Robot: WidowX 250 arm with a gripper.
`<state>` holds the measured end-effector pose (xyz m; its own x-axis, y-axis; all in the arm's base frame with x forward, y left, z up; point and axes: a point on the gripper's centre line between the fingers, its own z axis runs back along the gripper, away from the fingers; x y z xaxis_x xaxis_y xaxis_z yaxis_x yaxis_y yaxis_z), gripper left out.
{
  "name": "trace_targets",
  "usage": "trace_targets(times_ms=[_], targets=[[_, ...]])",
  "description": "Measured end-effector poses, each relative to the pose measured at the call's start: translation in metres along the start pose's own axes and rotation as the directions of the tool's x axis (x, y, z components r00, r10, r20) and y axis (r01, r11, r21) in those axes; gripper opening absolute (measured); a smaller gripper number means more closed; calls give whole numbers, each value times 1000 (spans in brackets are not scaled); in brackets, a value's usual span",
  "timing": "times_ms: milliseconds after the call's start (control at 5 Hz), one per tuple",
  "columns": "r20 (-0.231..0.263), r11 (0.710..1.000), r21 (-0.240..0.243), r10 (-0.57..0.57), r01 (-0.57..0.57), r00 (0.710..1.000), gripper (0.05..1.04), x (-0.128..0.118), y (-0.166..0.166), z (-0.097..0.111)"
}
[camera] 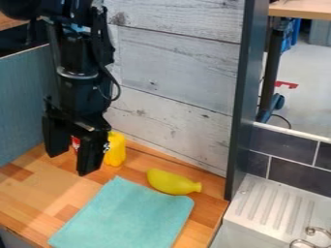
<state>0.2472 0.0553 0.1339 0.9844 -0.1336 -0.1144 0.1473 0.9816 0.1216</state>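
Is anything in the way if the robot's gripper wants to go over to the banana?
Nothing seems to stand right between the gripper and the banana. The yellow thing stands close beside that path, toward the wall, so it might get bumped. The cloth just lies flat.

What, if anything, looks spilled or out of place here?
Nothing stands out. The cloth lies flat on the counter, with the yellow toy beside it. The gripper partly hides the yellow bottle, so I cannot judge that fully.

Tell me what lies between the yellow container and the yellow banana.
In the camera view, only bare wooden counter lies between the yellow container and the yellow banana.
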Motion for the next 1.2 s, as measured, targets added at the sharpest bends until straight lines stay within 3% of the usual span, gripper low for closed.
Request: trace_targets(times_ms=[200,800,1000,1200], targets=[[-18,1000,-8,-2,2,1000,1000,0,-1,-5],[121,996,-71,60,-52,991,1000,56,36,7],[143,994,-98,69,-56,987,1000,79,41,3],[135,994,-72,93,-84,986,1000,96,52,0]])
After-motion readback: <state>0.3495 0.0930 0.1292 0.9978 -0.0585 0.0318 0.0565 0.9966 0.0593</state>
